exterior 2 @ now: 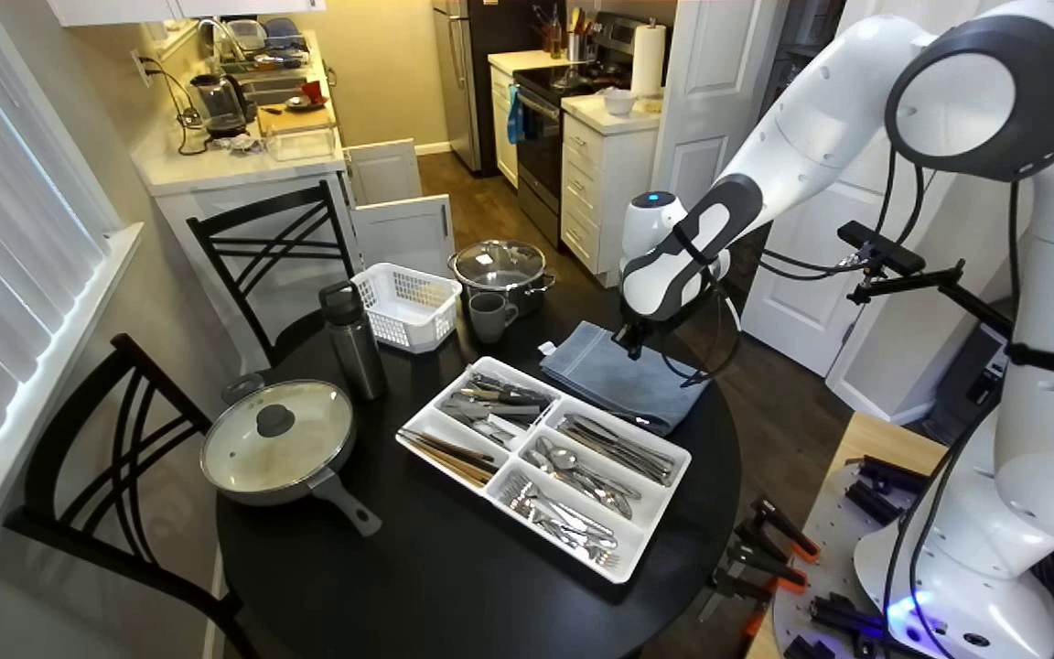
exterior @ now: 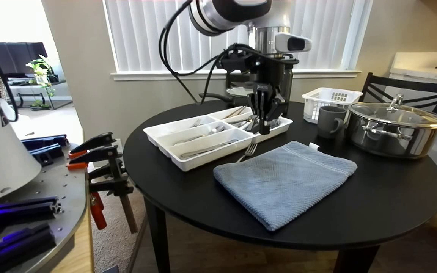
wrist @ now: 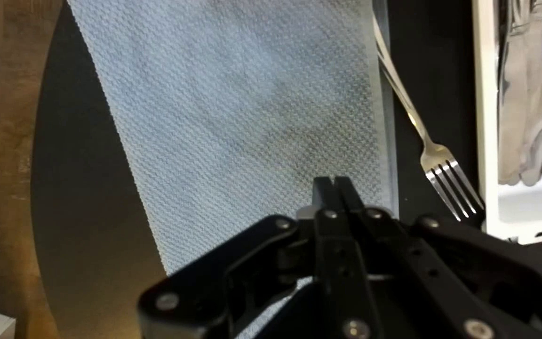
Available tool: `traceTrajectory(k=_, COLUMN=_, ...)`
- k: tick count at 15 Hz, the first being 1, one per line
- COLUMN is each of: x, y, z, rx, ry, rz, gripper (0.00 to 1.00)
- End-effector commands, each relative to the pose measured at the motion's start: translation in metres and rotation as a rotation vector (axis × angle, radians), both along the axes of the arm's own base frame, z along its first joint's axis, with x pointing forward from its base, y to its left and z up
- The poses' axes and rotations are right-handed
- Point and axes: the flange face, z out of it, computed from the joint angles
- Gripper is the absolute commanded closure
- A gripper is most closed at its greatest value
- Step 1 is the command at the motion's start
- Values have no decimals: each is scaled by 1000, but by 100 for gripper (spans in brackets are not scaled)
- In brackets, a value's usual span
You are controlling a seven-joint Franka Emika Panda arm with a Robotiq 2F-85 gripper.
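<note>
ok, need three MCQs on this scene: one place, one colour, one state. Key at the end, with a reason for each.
1. Where does the loose fork lie?
A) in the basket
B) between towel and tray
C) on the pot

2. What colour is the mug?
A) grey
B) red
C) yellow

3. How does the gripper stand?
A) wide open
B) half open
C) shut

Key:
1 B: the wrist view shows its handle by the towel's edge and its tines pointing toward the tray.
2 A: its body looks grey in both exterior views.
3 C: its fingers are together in the wrist view.
</note>
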Motion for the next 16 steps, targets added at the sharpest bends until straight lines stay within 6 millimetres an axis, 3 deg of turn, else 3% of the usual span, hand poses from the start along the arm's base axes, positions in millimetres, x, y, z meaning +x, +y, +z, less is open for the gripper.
traceTrajectory(k=1, x=9, y=3, z=-29, rx=-3, ry=44, rz=49, gripper=99)
traceTrajectory(k=4, x=4, y=23, z=-44, rx=35, ry=80, rz=148, gripper=99)
traceTrajectory(k=5, x=2, y=31, z=-46, rx=59, ry=86, rz=199, gripper=69)
traceTrajectory(k=6, x=-1, y=40, z=-45, rx=95, ry=83, rz=248, gripper=68)
traceTrajectory(k=10, x=-8, y=58, z=-47, rx=179, ry=88, rz=416, gripper=44)
traceTrajectory(k=11, x=-9, y=58, z=-49, rx=191, ry=97, rz=439, gripper=86)
traceTrajectory(k=13, x=-13, y=55, z=-52, rx=203, ry=121, rz=473, gripper=85)
traceTrajectory(k=16, x=-15, y=52, z=-50, rx=195, ry=148, rz=506, gripper=99)
